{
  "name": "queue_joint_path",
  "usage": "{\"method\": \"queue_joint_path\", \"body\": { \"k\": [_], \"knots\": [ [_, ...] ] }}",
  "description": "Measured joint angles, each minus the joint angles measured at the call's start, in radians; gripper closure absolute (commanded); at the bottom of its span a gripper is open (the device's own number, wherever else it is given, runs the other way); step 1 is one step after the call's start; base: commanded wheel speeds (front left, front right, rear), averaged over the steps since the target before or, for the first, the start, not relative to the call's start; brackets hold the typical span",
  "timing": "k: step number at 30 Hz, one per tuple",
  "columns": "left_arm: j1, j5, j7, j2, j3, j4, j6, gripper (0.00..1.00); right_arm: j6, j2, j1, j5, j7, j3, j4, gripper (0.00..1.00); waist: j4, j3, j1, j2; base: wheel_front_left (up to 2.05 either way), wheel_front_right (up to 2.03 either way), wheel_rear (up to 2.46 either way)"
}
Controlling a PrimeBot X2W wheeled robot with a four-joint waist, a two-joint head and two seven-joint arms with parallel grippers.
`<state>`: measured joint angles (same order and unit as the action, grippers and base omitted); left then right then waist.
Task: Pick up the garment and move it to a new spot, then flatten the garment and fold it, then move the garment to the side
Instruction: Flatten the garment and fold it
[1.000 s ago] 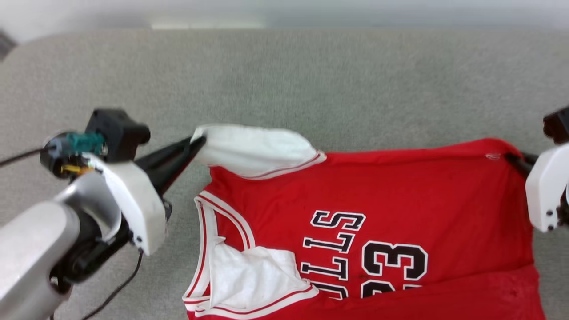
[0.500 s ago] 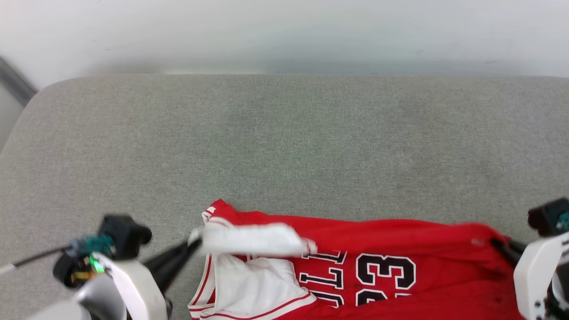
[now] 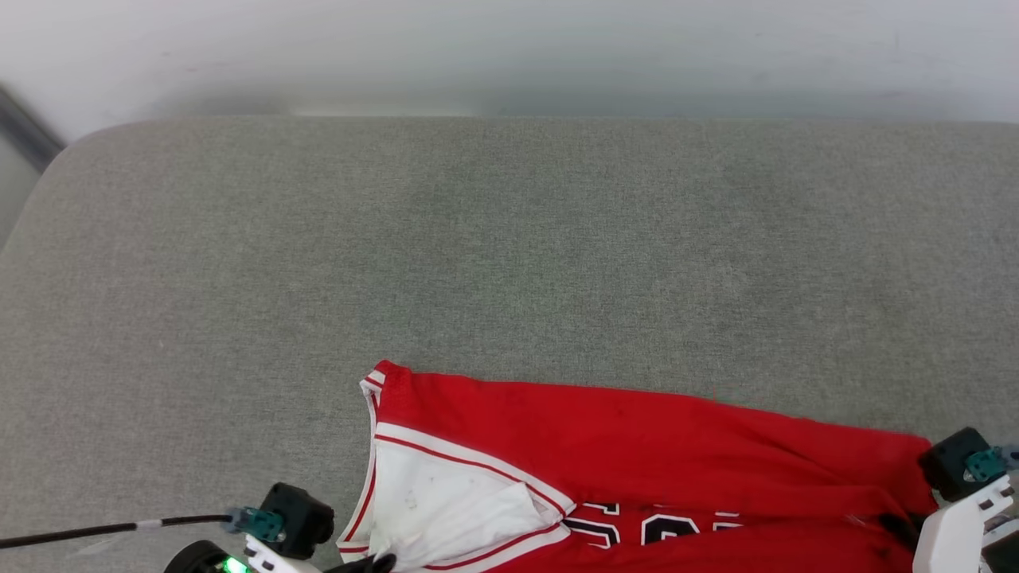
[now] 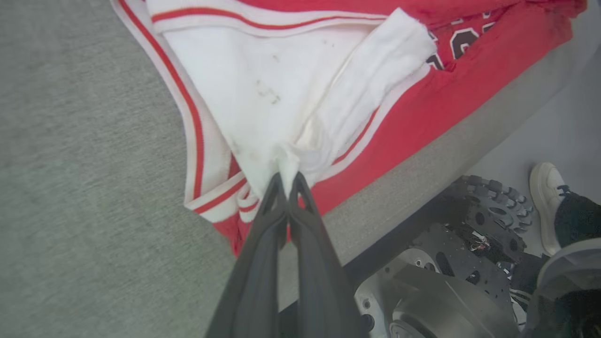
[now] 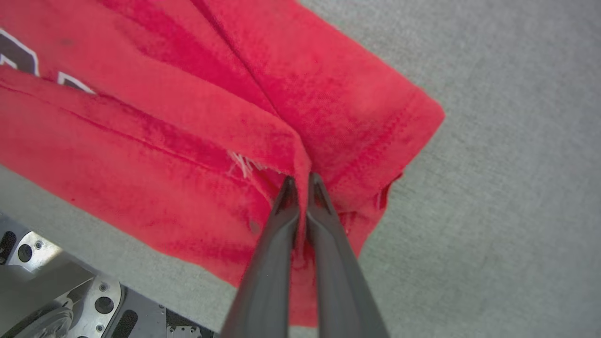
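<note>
Red fine-knit garment (image 3: 637, 430) lies folded low on the grey woven cushion (image 3: 509, 239), six o'clock in the head view. Left gripper (image 4: 286, 176) pinches its white striped-trim sleeve panel, and right gripper (image 5: 300, 180) clamps a red hem fold. Black white-edged numerals peek out, too hidden to read.

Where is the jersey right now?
In the head view the red jersey lies along the near edge of the gray cushion, bottom centre to right. The left gripper pinches its white panel, the right gripper its red right end.
</note>
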<state>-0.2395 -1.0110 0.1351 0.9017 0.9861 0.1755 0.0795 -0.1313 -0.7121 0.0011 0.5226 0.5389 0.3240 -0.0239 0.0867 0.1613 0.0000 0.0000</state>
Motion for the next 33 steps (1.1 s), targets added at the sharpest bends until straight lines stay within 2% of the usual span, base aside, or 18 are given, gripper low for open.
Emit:
{"method": "queue_joint_path", "body": {
  "k": [8,9,10,11,17,22,27,30,33],
  "knots": [
    [-0.029,0.062,-0.022,-0.078,0.045,-0.165,-0.05,1.0,0.0,-0.022,-0.038,-0.002,0.0,0.08,-0.05,1.0,-0.005,0.016,0.0,0.0,0.0,0.0,0.0],
    [-0.035,0.072,-0.026,-0.087,0.047,-0.184,-0.054,0.7,0.0,-0.018,-0.044,0.008,0.0,0.081,-0.058,0.56,-0.006,0.017,0.0,0.0,0.0,0.0,0.0],
    [-0.038,0.077,-0.033,-0.096,0.049,-0.198,-0.06,0.29,0.0,-0.016,-0.048,0.008,-0.002,0.085,-0.066,0.0,-0.007,0.017,0.0,0.0,0.0,0.0,0.0],
    [-0.039,0.08,-0.035,-0.103,0.053,-0.211,-0.063,0.0,0.0,-0.012,-0.053,0.017,-0.001,0.091,-0.073,0.0,-0.007,0.016,0.0,0.0,0.0,0.0,0.0],
    [-0.042,0.095,-0.082,-0.126,0.049,-0.245,-0.068,0.0,0.0,-0.004,-0.076,0.052,-0.028,0.096,-0.076,0.0,-0.011,-0.009,0.0,0.0,0.0,0.0,0.0],
    [-0.043,0.083,-0.219,-0.116,-0.045,-0.198,0.002,0.0,0.0,0.041,-0.073,0.126,-0.027,-0.04,-0.013,0.0,-0.02,-0.066,0.0,0.0,0.0,0.0,0.0],
    [-0.03,0.108,-0.363,-0.109,-0.136,-0.146,0.076,0.0,0.0,0.09,-0.027,0.132,0.022,-0.183,0.039,0.0,-0.027,-0.088,0.0,0.0,0.0,0.0,0.0],
    [-0.002,0.123,-0.394,-0.137,-0.235,-0.108,0.119,0.0,0.0,0.152,0.017,0.13,0.069,-0.286,0.047,0.0,-0.026,-0.089,0.0,0.0,0.0,0.0,0.0],
    [0.045,0.228,-0.395,-0.202,-0.389,-0.043,0.154,0.0,0.0,0.226,0.066,0.088,0.113,-0.381,0.046,0.0,-0.022,-0.084,0.0,0.0,0.0,0.0,0.0]
  ]
}}
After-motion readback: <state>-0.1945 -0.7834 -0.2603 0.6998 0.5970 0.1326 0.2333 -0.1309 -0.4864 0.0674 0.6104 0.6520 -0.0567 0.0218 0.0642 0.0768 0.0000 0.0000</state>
